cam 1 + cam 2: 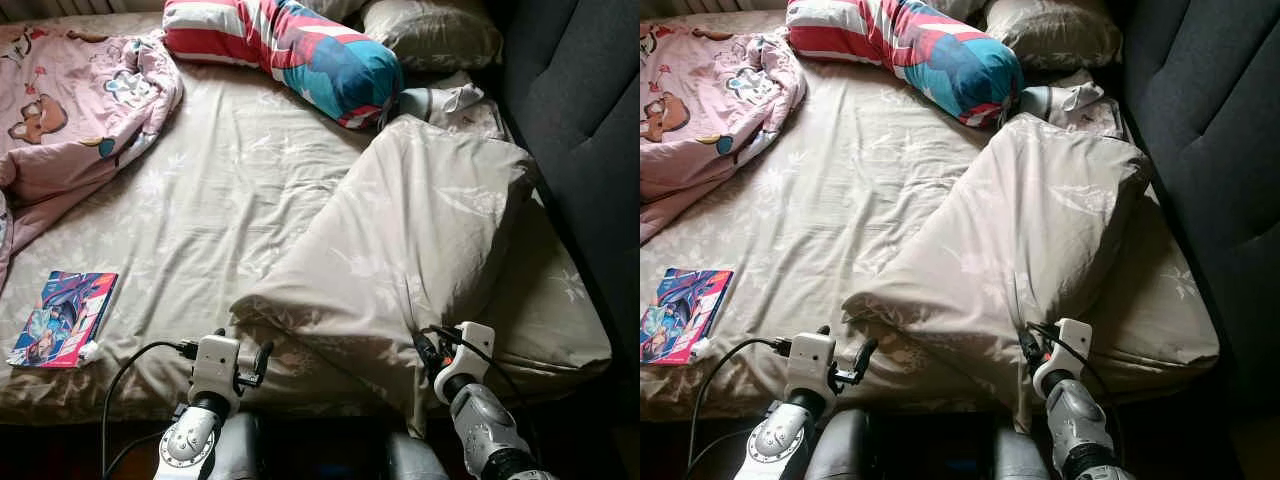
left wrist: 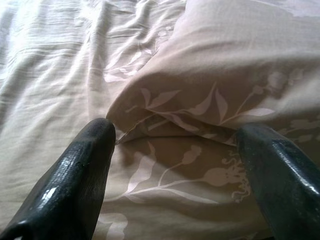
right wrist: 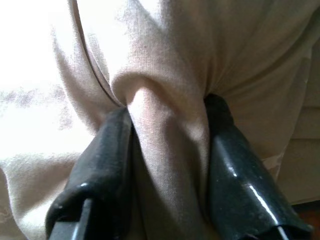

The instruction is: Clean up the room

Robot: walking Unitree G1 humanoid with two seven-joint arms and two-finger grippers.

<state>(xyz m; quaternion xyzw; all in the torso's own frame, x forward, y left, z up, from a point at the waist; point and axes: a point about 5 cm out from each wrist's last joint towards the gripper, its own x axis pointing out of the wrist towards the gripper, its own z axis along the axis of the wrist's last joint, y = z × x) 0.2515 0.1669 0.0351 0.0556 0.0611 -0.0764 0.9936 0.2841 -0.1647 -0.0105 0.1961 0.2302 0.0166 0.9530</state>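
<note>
My right gripper (image 3: 167, 125) is pinched tight on a fold of the beige pillow (image 1: 420, 240), which lies on the right side of the bed (image 1: 200, 210) by the dark headboard (image 1: 590, 130). My left gripper (image 2: 175, 145) is spread wide, hovering at the pillow's near corner. A book (image 1: 65, 318) lies on the sheet to my left.
</note>
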